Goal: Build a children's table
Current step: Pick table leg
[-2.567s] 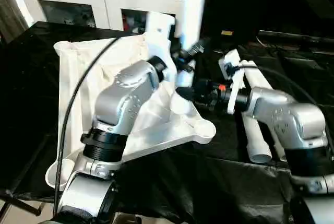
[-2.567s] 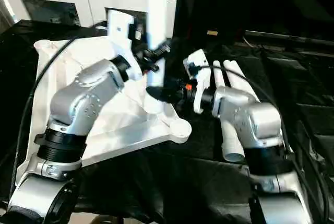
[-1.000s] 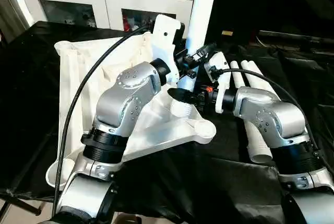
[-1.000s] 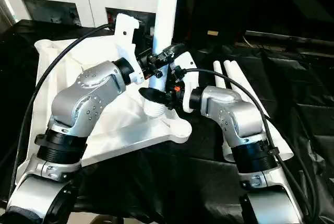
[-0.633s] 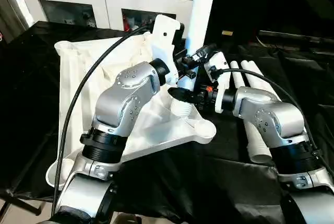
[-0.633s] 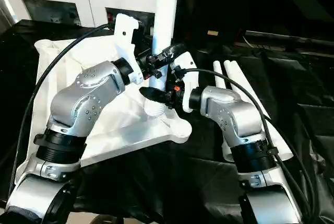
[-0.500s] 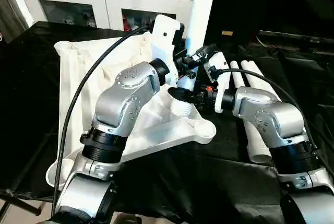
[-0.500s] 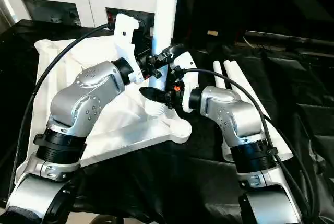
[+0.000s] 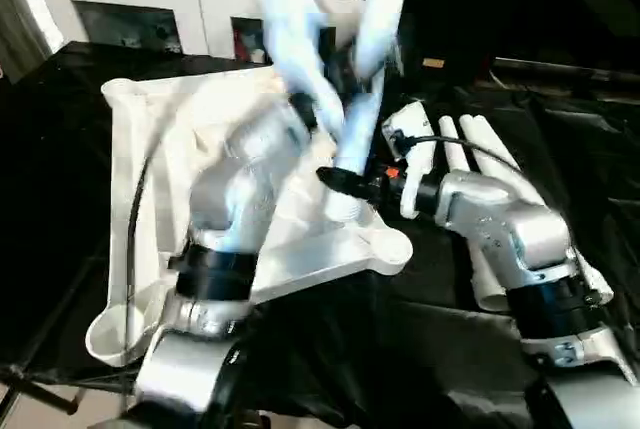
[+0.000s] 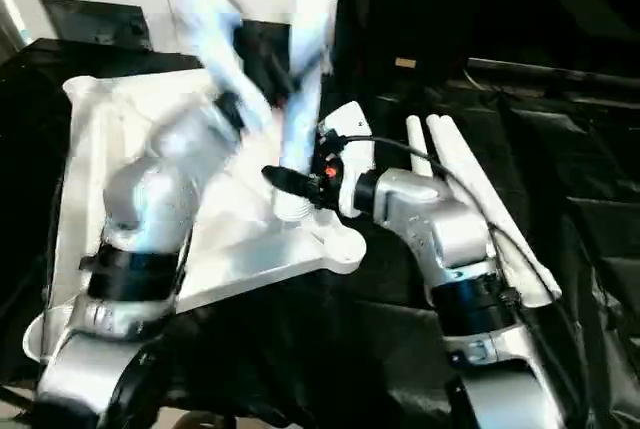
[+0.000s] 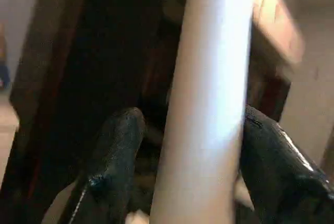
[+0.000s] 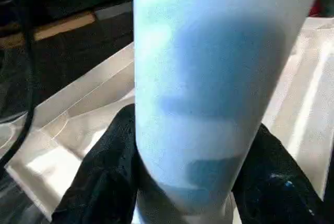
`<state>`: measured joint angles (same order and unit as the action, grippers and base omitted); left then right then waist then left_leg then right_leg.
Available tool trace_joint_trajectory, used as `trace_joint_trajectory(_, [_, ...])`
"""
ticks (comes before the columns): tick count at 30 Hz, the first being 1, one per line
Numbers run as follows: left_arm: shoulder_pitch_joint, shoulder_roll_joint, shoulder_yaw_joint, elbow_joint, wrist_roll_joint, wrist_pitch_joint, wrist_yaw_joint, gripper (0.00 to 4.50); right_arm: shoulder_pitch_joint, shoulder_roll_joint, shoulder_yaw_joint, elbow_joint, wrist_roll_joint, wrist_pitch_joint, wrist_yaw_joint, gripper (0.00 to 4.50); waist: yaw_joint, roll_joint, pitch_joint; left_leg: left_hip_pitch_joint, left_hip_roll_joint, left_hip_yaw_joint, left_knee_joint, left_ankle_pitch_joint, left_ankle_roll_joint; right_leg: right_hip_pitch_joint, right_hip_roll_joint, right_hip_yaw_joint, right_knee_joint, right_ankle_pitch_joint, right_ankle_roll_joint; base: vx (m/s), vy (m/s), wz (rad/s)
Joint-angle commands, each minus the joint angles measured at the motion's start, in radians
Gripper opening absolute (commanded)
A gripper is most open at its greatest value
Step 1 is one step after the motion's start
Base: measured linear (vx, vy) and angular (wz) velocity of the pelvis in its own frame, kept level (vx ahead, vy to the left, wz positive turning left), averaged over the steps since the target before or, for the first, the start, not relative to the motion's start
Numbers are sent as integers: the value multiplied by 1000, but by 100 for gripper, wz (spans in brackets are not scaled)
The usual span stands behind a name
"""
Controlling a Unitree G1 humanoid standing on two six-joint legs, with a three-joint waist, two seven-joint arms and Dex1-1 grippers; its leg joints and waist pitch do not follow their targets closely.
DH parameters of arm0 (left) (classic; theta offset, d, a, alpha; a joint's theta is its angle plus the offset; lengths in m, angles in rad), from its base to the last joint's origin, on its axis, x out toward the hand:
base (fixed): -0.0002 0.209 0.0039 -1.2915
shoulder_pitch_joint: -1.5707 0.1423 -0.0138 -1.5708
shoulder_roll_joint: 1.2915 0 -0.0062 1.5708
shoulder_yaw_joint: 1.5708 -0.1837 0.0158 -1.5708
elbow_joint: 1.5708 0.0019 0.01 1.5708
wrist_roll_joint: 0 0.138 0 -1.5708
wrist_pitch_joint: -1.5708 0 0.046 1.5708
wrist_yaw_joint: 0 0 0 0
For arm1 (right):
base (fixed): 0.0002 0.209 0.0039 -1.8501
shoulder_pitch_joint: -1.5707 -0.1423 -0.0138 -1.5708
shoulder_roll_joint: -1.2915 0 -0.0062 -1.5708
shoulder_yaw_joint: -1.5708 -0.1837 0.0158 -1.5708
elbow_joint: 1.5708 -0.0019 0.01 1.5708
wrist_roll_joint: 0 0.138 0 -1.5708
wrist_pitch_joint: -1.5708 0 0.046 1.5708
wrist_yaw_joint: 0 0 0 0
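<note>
1. Holding a leg [image 9: 362, 99]: it is upright above the tabletop [image 9: 160, 139], between both grippers.
2. Right gripper [image 12: 182, 182] clamps its base.
3. Left gripper [image 11: 177, 166] straddles it higher, fingers [image 11: 117, 145] apart.
4. Next, I judge: back the left gripper away.

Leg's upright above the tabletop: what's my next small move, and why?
Probably, with the right gripper clamped low on the leg, hold it while the left backs away: the left gripper stands loose around it, so only the right steadies it.
</note>
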<state>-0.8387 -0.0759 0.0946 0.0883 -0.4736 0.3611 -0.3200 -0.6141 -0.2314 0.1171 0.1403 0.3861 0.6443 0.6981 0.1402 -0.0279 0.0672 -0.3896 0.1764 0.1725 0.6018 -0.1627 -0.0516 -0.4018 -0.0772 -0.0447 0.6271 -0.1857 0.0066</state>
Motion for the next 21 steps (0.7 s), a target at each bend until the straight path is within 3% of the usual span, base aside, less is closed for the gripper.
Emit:
trace_joint_trajectory(1, [-5, 6, 28, -8, 8, -29, 27, 305, 11, 8, -54, 6, -1, -34, -39, 191, -1, 0, -80, 19, 43, -15, -69, -197, -23, 53, -63, 36, -72, -122, -202, 0, 0, 0])
trace_joint_trajectory(5, [17, 58, 9, -40, 47, -17, 6, 305, 21, 19, -82, 15, -8, -53, -82, 191, 0, 7, -81, 21, 44, -17, -72, -201, -32, 51, -62, 35, -71, -127, -181, 0, 0, 0])
trace_joint_trajectory(9, [130, 216, -49, -155, 80, 53, -123, 305, 67, 7, -130, 1, -29, -77, -153, 191, -2, 11, -81, 23, 46, -17, -76, -197, -49, 47, -61, 35, -65, -124, -173, 0, 0, 0])
trace_joint_trajectory(12, [228, 315, -123, -215, 124, 59, -199, 305, 109, -9, -152, -9, -44, -111, -175, 191, 1, 13, -81, 29, 44, -14, -76, -219, -60, 40, -58, 36, -69, -149, -160, 0, 0, 0])
trace_joint_trajectory(13, [267, 341, -152, -228, 133, 64, -224, 305, 127, -12, -159, -15, -52, -129, -184, 191, -1, 19, -79, 27, 45, -14, -78, -230, -62, 39, -58, 37, -69, -155, -161, 0, 0, 0])
trace_joint_trajectory(15, [297, 358, -175, -234, 142, 68, -242, 305, 141, -14, -163, -19, -58, -143, -192, 191, 0, 18, -78, 29, 44, -15, -81, -261, -69, 37, -58, 37, -72, -188, -154, 0, 0, 0])
trace_joint_trajectory(16, [329, 376, -207, -234, 164, 62, -256, 305, 156, -14, -165, -28, -63, -148, -199, 191, -4, 32, -75, 31, 46, -17, -84, -297, -79, 33, -57, 37, -79, -209, -150, 0, 0, 0])
trace_joint_trajectory(17, [373, 398, -261, -215, 195, 53, -275, 305, 176, -15, -162, -48, -74, -160, -213, 191, -6, 37, -74, 29, 45, -19, -84, -311, -82, 34, -57, 38, -77, -218, -146, 0, 0, 0])
trace_joint_trajectory(18, [373, 398, -261, -215, 195, 53, -275, 305, 176, -15, -162, -48, -74, -160, -213, 191, -8, 27, -74, 28, 43, -17, -86, -319, -79, 37, -56, 39, -81, -232, -134, 0, 0, 0])
trace_joint_trajectory(20, [442, 424, -349, -163, 251, 23, -317, 305, 213, -13, -164, -107, -69, -137, -236, 191, -8, 45, -74, 28, 41, -19, -84, -325, -78, 34, -57, 41, -85, -258, -127, 0, 0, 0])
trace_joint_trajectory(21, [457, 425, -367, -145, 257, 21, -330, 305, 221, -12, -166, -126, -62, -120, -240, 191, -11, 37, -73, 26, 40, -18, -85, -321, -72, 36, -56, 42, -90, -264, -118, 0, 0, 0])
